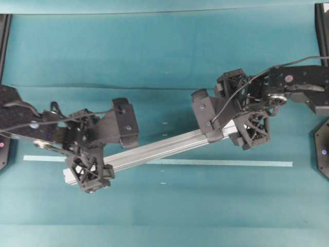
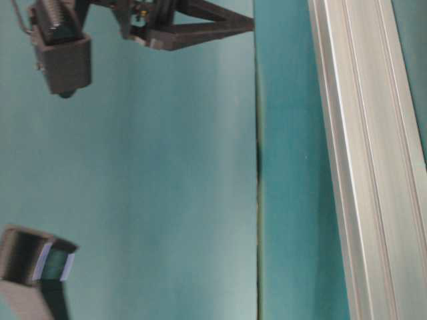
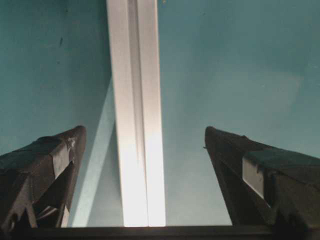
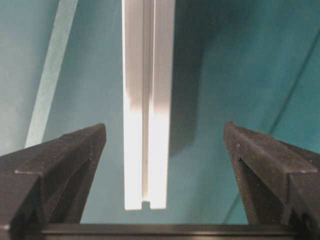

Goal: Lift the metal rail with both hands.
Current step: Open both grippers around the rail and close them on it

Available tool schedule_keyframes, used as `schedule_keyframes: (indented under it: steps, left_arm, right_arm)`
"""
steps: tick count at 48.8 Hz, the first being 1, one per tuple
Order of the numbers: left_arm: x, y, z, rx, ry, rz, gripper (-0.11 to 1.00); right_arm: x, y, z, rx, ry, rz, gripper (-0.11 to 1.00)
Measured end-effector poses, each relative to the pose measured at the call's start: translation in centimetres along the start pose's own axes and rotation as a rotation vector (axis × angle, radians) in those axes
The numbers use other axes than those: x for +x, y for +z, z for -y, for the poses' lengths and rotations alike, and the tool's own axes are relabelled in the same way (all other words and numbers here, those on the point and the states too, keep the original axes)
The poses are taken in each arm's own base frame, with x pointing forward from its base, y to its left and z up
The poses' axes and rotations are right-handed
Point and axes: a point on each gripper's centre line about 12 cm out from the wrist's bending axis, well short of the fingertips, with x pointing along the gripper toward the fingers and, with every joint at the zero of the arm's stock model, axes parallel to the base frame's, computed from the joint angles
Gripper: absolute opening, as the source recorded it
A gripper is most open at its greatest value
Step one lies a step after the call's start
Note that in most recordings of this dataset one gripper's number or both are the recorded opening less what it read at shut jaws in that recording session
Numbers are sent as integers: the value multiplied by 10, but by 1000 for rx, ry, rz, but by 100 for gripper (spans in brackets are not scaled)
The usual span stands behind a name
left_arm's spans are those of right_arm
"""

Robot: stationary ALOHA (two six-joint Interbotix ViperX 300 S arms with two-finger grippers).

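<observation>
The metal rail (image 1: 159, 146), a long silver grooved bar, lies slantwise on the teal table, lower at the left and higher at the right. My left gripper (image 1: 105, 149) straddles its left end, open, one finger on each side. In the left wrist view the rail (image 3: 137, 125) runs up between the spread fingers of the left gripper (image 3: 144, 131) and touches neither. My right gripper (image 1: 229, 123) straddles the right end, also open. In the right wrist view the rail's square end (image 4: 147, 100) sits between the wide-apart fingers of the right gripper (image 4: 165, 126), clear of both.
A thin pale tape strip (image 1: 216, 162) lies flat across the table just in front of the rail and passes under it near the left end. Black arm bases (image 1: 323, 149) stand at the table's left and right edges. The table-level view shows the rail (image 2: 370, 167) close up.
</observation>
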Motion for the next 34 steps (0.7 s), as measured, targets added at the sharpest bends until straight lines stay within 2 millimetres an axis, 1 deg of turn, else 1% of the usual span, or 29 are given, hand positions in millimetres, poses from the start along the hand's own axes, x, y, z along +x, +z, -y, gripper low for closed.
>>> schedule_keyframes:
  steps: [6, 14, 25, 34]
  left_arm:
    - [12, -4, -2, -19, -1, 0, 95]
    - [29, -14, -5, -58, -8, 12, 95]
    - [42, -25, -9, -59, -4, 2, 95]
    - [51, -32, -13, -54, -2, -3, 95]
  right_arm:
    - [9, 0, -2, -5, 2, -1, 99]
    - [28, -2, -4, -9, 3, -4, 98]
    - [52, -6, -5, -9, -2, 1, 98]
    - [65, -8, -6, -10, 2, -8, 98]
